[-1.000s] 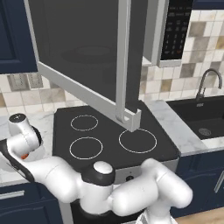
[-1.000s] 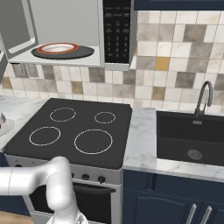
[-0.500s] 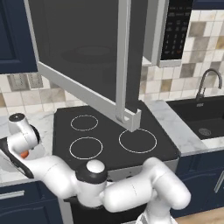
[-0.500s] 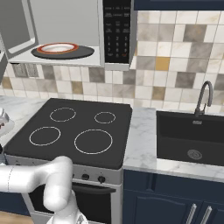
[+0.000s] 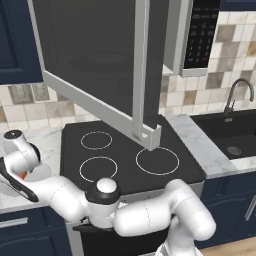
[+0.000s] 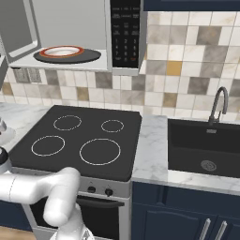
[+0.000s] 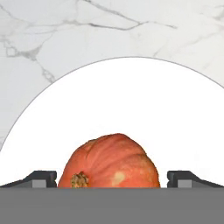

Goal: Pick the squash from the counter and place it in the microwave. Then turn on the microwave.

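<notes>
Your arm's dropped lower over the tabletop [image 7: 109, 30], jaws wide open either side of the squash [image 7: 109, 162], nothing held yet — ready to close.

Base views flank stovetop [image 6: 79, 143] from behind, hand view close above plate [image 7: 131, 105]

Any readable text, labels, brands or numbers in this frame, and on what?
Microwave keypad strip: rows of small light markings on black keys, too small and blurred to read.
Stove front: two knobs, no legible markings.
Squash, white plate, counter: no text.
Nothing can be quoted.
</notes>
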You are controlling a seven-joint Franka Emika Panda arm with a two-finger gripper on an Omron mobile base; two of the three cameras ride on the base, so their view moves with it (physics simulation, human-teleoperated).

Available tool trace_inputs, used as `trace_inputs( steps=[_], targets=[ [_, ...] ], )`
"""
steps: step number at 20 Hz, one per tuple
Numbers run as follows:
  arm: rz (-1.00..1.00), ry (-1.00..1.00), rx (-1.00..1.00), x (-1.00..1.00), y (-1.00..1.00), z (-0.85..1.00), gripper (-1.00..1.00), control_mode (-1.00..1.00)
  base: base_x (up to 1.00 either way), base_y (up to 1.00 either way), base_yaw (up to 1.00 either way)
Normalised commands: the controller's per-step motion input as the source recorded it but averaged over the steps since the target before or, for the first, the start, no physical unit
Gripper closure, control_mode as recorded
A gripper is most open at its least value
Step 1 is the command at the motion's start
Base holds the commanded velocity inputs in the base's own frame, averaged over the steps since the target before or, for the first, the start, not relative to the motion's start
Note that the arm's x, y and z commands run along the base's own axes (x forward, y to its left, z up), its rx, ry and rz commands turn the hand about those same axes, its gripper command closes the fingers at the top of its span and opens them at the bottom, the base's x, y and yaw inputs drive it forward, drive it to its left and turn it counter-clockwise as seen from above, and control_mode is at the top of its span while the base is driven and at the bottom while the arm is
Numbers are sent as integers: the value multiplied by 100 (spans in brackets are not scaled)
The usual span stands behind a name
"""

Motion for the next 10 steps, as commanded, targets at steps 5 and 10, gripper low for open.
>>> trace_inputs(
  steps=[5, 10],
  targets=[
    [0, 4, 0, 0, 3, -15, -100, -100, 0, 0, 0],
    [0, 5, 0, 0, 12, -18, 100, -100, 0, 0, 0]
  ],
)
